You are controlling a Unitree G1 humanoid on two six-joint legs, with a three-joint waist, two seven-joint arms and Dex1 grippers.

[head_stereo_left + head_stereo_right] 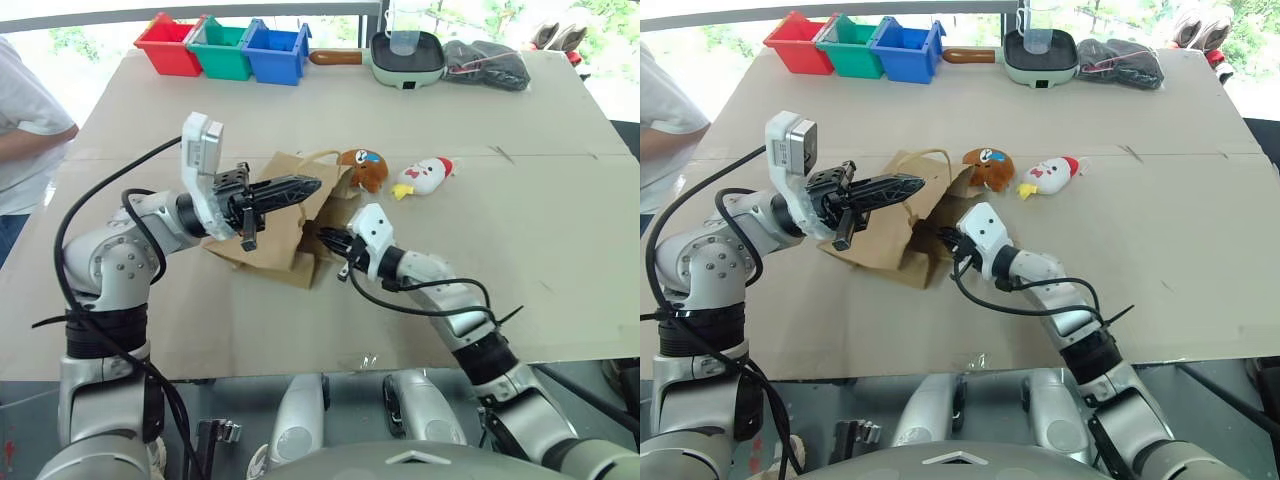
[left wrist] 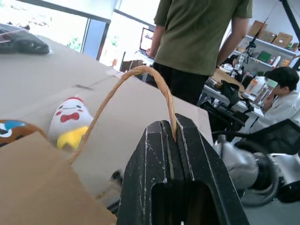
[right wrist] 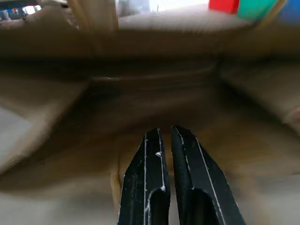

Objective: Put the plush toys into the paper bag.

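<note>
Right end effector (image 1: pixel 326 238) level at paper bag (image 1: pixel 272 235) mouth.

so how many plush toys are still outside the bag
2. The brown bear-like toy lies on the table right beside the paper bag, at its mouth; the white chicken lies just to its right. Whether anything sits inside the bag cannot be seen.

Bright daylight floods from windows behind the far edge of the surface (image 1: pixel 560 250), washing out the view beyond. Shadows under the arms fall soft. The right wrist view is smeared with blur (bag interior dim), the left wrist view's nearest foreground soft.
</note>
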